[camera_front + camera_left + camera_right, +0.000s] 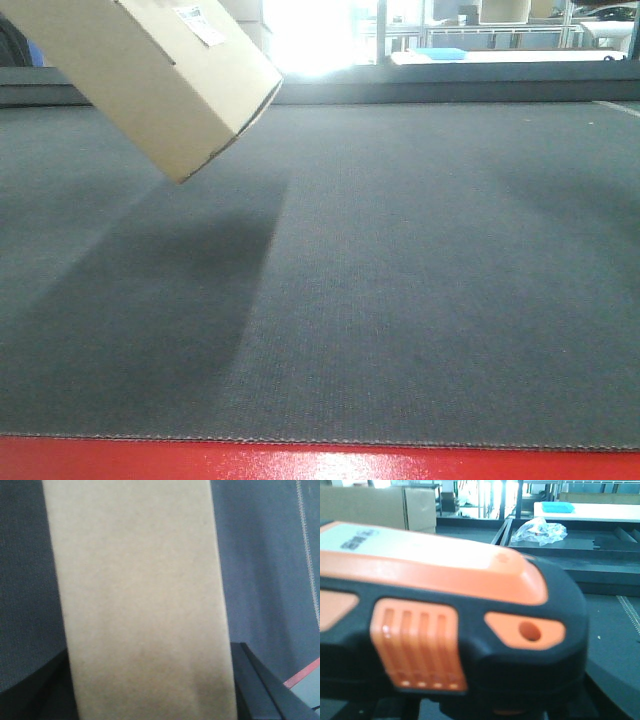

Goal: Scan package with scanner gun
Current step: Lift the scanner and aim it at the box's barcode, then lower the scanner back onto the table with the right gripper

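Left gripper [152,692] clamps the plain tan cardboard box [140,80]; we'd best square the orange-black pistol-shaped scanner [445,625] to its white label [200,25], right gripper's fingers unseen.

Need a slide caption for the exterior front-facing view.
Tan package tilted in mid-air above the grey mat, white label on its upper face, shadow cast below.

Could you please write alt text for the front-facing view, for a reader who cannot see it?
A tan cardboard box hangs tilted over a dark grey mat at upper left, a white label on its upper face and its shadow on the mat below. A red edge runs along the bottom.
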Controlling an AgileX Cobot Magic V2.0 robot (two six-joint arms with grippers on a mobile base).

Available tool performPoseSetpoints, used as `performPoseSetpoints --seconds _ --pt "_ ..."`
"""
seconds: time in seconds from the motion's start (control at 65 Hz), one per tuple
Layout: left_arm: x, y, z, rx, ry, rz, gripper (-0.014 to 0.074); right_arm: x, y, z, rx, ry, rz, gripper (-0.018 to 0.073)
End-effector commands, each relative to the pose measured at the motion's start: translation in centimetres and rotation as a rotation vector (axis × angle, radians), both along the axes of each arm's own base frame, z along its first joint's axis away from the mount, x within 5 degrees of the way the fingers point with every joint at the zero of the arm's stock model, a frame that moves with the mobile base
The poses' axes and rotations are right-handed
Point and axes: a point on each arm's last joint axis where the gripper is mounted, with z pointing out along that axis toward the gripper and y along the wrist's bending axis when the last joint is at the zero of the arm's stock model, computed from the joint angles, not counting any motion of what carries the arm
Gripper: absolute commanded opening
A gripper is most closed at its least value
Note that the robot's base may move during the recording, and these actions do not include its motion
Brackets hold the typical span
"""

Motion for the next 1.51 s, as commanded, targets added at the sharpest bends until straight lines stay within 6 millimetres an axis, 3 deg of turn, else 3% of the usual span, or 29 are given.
performPoseSetpoints --seconds 0.0,0.185,0.477,0.692,1.092,1.492 --pt "-0.2 -0.1 0.6 -0.018 -0.014 0.006 -0.0111 -1.1 -0.7 0.3 0.039 -0.101 -0.058 -0.0154" --pt "-0.2 -0.1 0.6 -0.016 -0.014 0.006 -0.0111 -2.0 -1.3 -3.5 0.025 -0.101 -0.122 -0.0154" --pt "-0.2 -0.1 0.6 -0.016 -0.014 0.006 -0.0111 -1.2 -1.7 -8.7 0.002 -0.025 -0.175 -0.0154" --pt "-0.2 -0.1 0.6 -0.016 -0.014 0.006 -0.0111 0.2 -1.9 -10.4 0.071 -0.020 -0.207 -0.0154" --pt "-0.2 0.0 0.5 -0.009 -0.014 0.006 -0.0111 2.7 -1.0 -13.9 0.030 -0.004 -0.120 -0.0154" --pt "-0.2 0.0 0.5 -0.009 -0.014 0.006 -0.0111 4.3 -1.2 -16.4 0.031 -0.055 -0.146 -0.0154"
